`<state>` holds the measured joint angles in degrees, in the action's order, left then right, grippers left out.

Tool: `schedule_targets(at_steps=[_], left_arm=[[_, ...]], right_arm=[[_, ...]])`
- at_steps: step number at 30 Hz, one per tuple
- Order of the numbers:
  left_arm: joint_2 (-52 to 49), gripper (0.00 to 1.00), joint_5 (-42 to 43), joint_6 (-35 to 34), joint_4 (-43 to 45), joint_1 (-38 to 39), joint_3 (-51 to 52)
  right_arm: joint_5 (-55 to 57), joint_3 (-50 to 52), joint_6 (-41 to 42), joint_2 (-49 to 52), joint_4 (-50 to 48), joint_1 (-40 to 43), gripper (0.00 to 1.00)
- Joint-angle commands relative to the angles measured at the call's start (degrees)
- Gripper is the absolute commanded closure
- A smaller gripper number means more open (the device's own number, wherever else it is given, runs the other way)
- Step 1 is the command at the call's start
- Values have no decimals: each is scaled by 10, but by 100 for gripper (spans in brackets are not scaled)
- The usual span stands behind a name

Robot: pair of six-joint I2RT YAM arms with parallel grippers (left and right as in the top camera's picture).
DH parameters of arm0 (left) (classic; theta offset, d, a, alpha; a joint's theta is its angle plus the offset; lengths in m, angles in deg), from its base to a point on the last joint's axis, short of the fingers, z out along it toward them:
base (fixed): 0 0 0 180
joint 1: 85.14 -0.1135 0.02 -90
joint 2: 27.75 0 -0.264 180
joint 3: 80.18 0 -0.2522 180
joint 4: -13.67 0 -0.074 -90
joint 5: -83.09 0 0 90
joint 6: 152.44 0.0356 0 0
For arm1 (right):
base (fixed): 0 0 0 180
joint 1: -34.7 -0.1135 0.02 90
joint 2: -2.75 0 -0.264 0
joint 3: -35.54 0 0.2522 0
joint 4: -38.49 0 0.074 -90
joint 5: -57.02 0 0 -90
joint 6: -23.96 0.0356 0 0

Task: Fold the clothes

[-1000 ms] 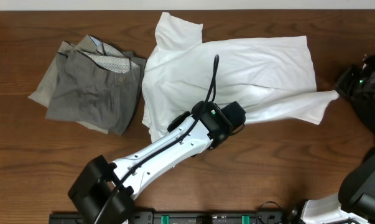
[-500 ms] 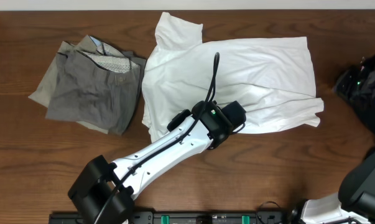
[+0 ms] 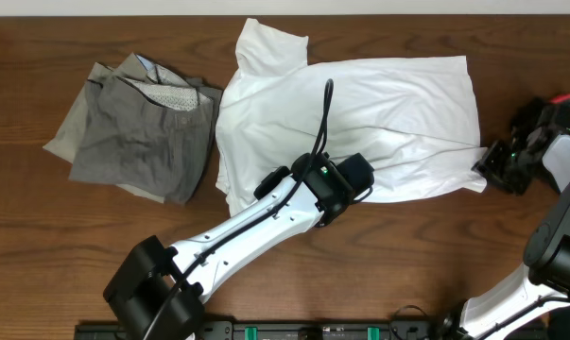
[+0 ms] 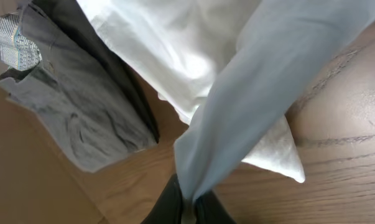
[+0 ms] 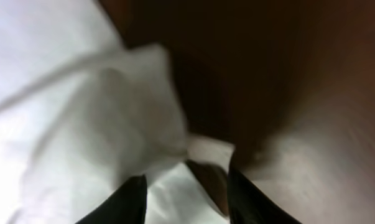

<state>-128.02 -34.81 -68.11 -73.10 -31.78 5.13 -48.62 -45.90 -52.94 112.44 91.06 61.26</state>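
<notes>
The white T-shirt (image 3: 379, 104) lies spread on the table's middle and back. My left gripper (image 3: 362, 186) is shut on its front hem; the left wrist view shows the jaws (image 4: 187, 210) pinching a band of white cloth (image 4: 262, 93). My right gripper (image 3: 489, 170) is open at the shirt's right front corner. In the right wrist view its jaws (image 5: 187, 198) straddle white cloth (image 5: 81, 112) without closing on it. The grey-khaki trousers (image 3: 138, 132) lie folded at the left and also show in the left wrist view (image 4: 81, 118). No black garment is in view.
The brown wooden table (image 3: 58, 255) carries both garments. The trousers' right edge touches the shirt's left side. The left arm (image 3: 256, 222) crosses the front of the table. The right arm's base (image 3: 559, 274) stands at the front edge.
A second ago the shirt's right corner was stretched out to the right gripper. It was let go and fell back. The right gripper has now come in to that corner, open.
</notes>
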Motion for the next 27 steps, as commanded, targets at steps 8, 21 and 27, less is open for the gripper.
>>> schedule_targets(at_steps=[8,21,27], left_arm=[[12,94,-15,-6,2,-3,-8],[12,94,-15,-6,15,-3,-7],[12,94,-15,-4,15,-3,-7]], right_arm=[[-156,0,-12,-2,-82,4,95],[-112,0,-27,-2,-73,5,66],[-59,0,-55,-2,-31,5,62]])
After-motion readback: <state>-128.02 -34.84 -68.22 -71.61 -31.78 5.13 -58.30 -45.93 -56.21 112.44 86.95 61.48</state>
